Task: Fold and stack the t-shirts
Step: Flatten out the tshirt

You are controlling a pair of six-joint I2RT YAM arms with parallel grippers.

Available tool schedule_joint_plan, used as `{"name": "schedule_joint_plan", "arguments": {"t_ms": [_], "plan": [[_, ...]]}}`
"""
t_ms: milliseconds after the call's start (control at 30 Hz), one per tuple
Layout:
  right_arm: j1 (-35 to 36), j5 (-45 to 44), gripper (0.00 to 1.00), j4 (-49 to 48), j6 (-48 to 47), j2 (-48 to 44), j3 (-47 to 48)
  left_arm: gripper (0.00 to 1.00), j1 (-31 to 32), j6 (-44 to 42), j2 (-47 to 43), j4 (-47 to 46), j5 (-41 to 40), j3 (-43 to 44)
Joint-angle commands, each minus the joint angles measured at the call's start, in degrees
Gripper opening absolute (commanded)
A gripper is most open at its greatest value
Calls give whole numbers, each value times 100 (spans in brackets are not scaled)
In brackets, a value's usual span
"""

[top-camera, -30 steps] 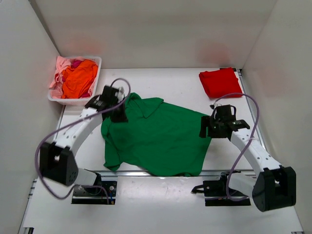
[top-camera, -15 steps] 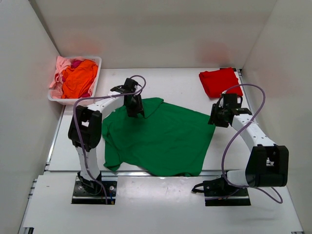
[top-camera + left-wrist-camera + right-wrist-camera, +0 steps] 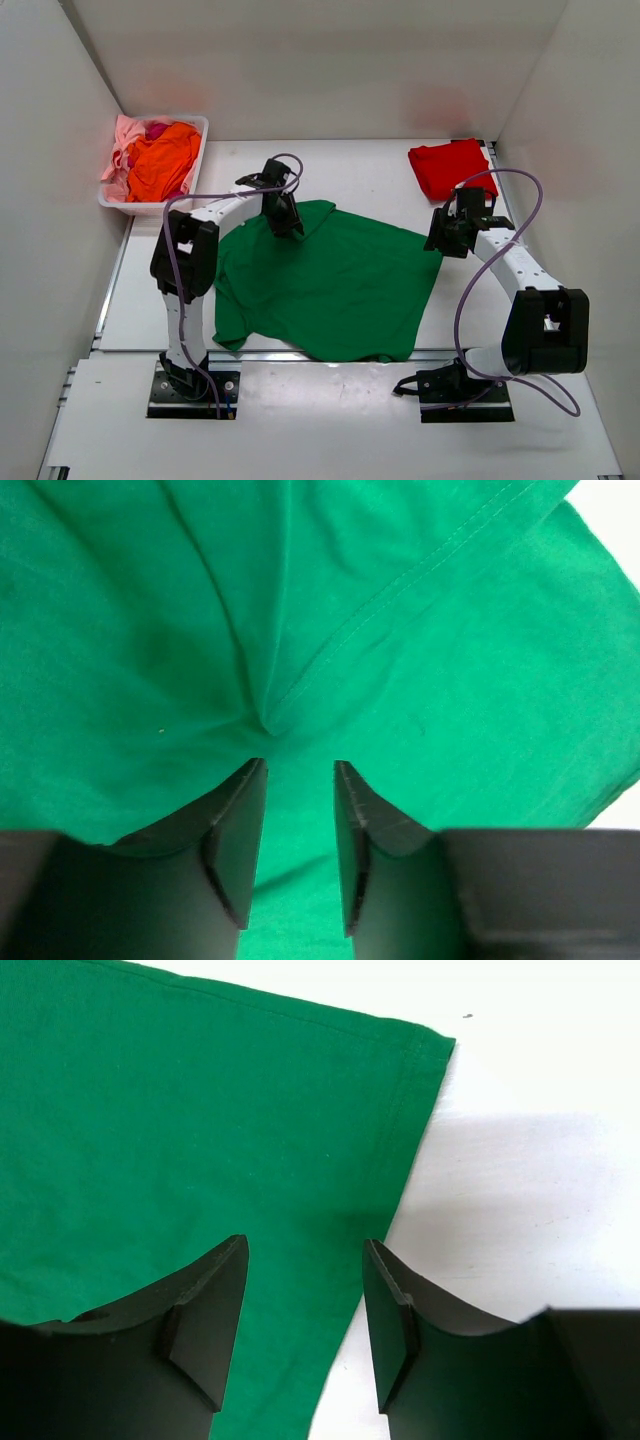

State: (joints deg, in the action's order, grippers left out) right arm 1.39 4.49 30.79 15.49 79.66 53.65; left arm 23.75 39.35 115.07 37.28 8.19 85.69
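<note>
A green shirt is lying spread across the table, the left gripper hovering at its far edge with fingers narrowly parted over a crease, clamping nothing. The right gripper is straddling the shirt's right hem, fingers apart, while a folded red shirt is sitting in the far right corner.

Two t-shirts are lying on the table: one green t-shirt, one red t-shirt. One basket is holding one heap of cloth showing three colours.
</note>
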Motion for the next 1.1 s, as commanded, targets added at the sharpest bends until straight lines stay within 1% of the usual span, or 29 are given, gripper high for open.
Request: {"name": "schedule_joint_plan", "arguments": {"t_ms": [0,67,133,233,333,600,800,967,1067], "plan": [[-60,-80,47,-38,42,-152,102,46,42,143,59,-62,7,141],[-77,-98,47,-64,60,-153,93,47,51,108,121,33,-71,237],[-69,-89,47,-64,86,-214,76,51,51,64,191,166,-256,369],[-68,-89,48,-73,95,-179,32,54,25,98,235,139,-221,334],[-68,-80,48,-98,113,-240,32,55,7,116,332,78,-151,343],[-95,-89,48,-81,174,-284,-30,51,51,257,490,-1,-36,554],[-77,-19,48,-160,165,-302,-143,51,42,415,569,-89,130,598],[-51,-45,48,-143,191,-188,-109,47,77,468,640,-81,201,677],[-94,-184,51,-318,218,-83,-100,46,86,520,693,-124,306,651]]}}
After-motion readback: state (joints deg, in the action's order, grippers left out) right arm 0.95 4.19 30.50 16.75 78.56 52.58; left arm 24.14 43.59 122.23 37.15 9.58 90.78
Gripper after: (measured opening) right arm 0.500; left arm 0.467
